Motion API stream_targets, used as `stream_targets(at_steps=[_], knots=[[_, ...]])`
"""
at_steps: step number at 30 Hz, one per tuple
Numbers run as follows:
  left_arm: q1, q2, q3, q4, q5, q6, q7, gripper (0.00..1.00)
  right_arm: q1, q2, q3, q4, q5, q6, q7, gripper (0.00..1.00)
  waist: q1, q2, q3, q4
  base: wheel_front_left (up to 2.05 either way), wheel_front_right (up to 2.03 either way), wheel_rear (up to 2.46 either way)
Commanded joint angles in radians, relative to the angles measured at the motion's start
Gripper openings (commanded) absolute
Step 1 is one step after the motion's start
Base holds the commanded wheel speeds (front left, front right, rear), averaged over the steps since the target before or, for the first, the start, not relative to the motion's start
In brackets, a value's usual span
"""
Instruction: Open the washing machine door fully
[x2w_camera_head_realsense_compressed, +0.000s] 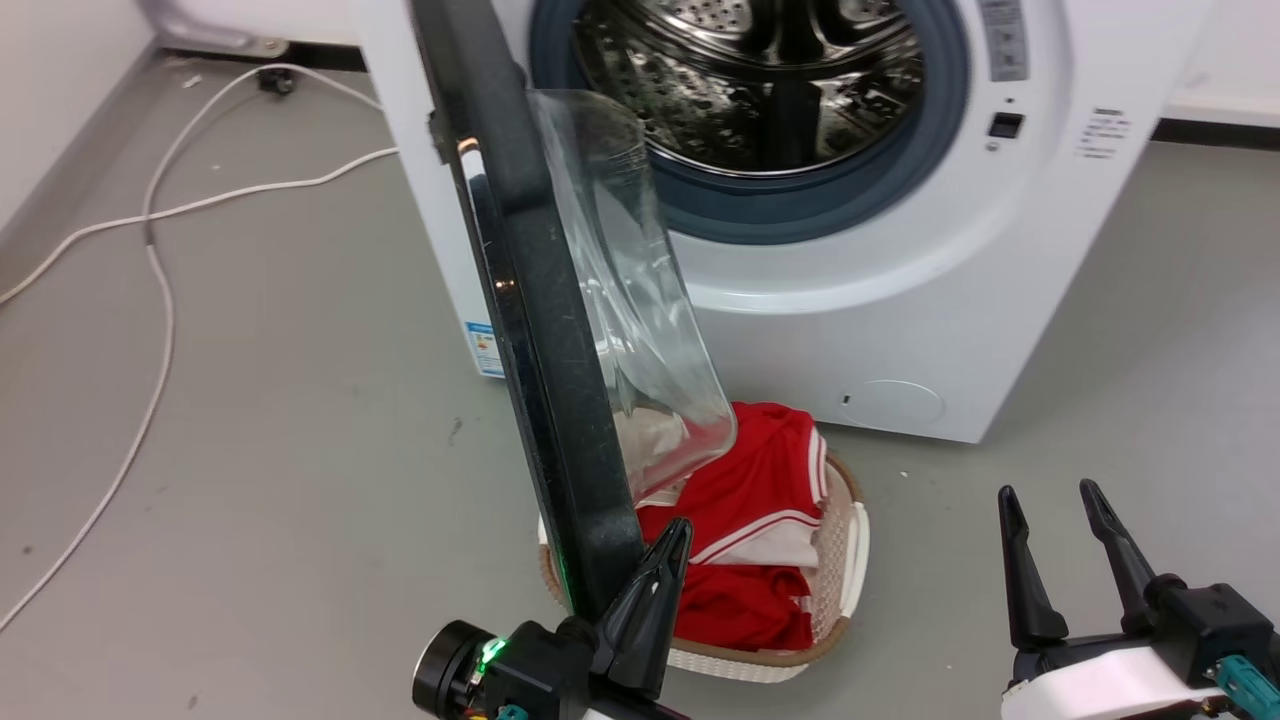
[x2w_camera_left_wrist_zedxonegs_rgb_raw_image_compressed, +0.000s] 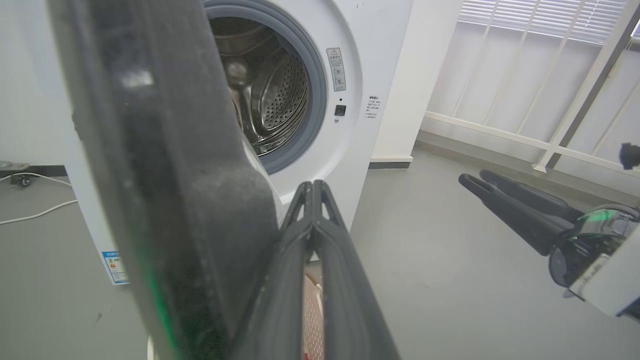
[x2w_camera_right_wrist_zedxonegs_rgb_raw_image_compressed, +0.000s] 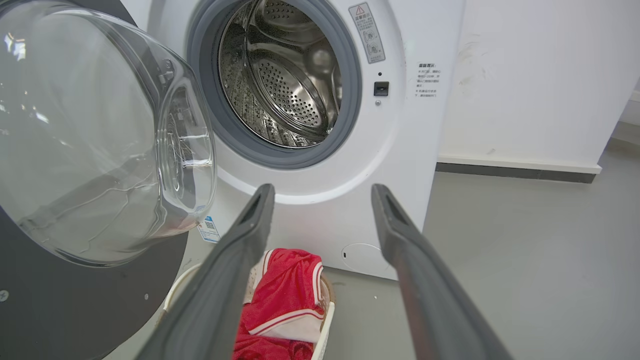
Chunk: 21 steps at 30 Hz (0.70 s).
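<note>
The washing machine (x2w_camera_head_realsense_compressed: 900, 290) is a white front-loader, its steel drum (x2w_camera_head_realsense_compressed: 760, 80) exposed inside a grey gasket. The washing machine door (x2w_camera_head_realsense_compressed: 540, 330) stands swung out towards me, seen almost edge-on, with its clear glass bowl (x2w_camera_head_realsense_compressed: 640, 300) bulging to the right. My left gripper (x2w_camera_head_realsense_compressed: 678, 530) is shut with nothing between its fingers. It sits at the door's lower free edge, on the glass-bowl side. In the left wrist view its closed tips (x2w_camera_left_wrist_zedxonegs_rgb_raw_image_compressed: 312, 186) lie just right of the door's black rim (x2w_camera_left_wrist_zedxonegs_rgb_raw_image_compressed: 150, 150). My right gripper (x2w_camera_head_realsense_compressed: 1050, 500) hangs open at the lower right, clear of the door (x2w_camera_right_wrist_zedxonegs_rgb_raw_image_compressed: 75, 310).
A cream laundry basket (x2w_camera_head_realsense_compressed: 852, 540) holding red and white clothes (x2w_camera_head_realsense_compressed: 760, 520) stands on the floor under the door and against the machine's front. White cables (x2w_camera_head_realsense_compressed: 160, 260) trail across the grey floor at the left. A white wall and window railing (x2w_camera_left_wrist_zedxonegs_rgb_raw_image_compressed: 540, 145) lie to the right.
</note>
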Motion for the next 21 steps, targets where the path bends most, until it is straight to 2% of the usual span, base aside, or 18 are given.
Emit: stream_targets(at_steps=[1, 11, 16, 21], knots=[[0.010, 0.014, 0.013, -0.006, -0.004, 0.011, 0.002, 0.00, 0.009, 0.003, 0.000, -0.007, 0.001, -0.001, 0.004, 1.00, 0.0000, 0.0000, 0.000, 0.044, 0.00, 0.00, 0.00], [0.038, 0.025, 0.042, -0.031, -0.012, 0.047, -0.004, 0.00, 0.010, 0.003, -0.006, -0.030, -0.011, -0.001, 0.021, 1.00, 0.0000, 0.0000, 0.009, 0.165, 0.00, 0.00, 0.00], [0.045, 0.035, 0.068, -0.036, -0.018, 0.067, -0.009, 0.00, 0.011, 0.003, -0.014, -0.042, -0.012, -0.001, 0.028, 1.00, 0.0000, 0.0000, 0.017, 0.198, 0.00, 0.00, 0.00], [0.049, 0.056, 0.137, -0.029, -0.035, 0.104, -0.029, 0.00, 0.005, 0.003, -0.014, -0.057, -0.021, -0.001, 0.038, 1.00, 0.0000, 0.0000, 0.030, 0.224, 0.00, 0.00, 0.00]])
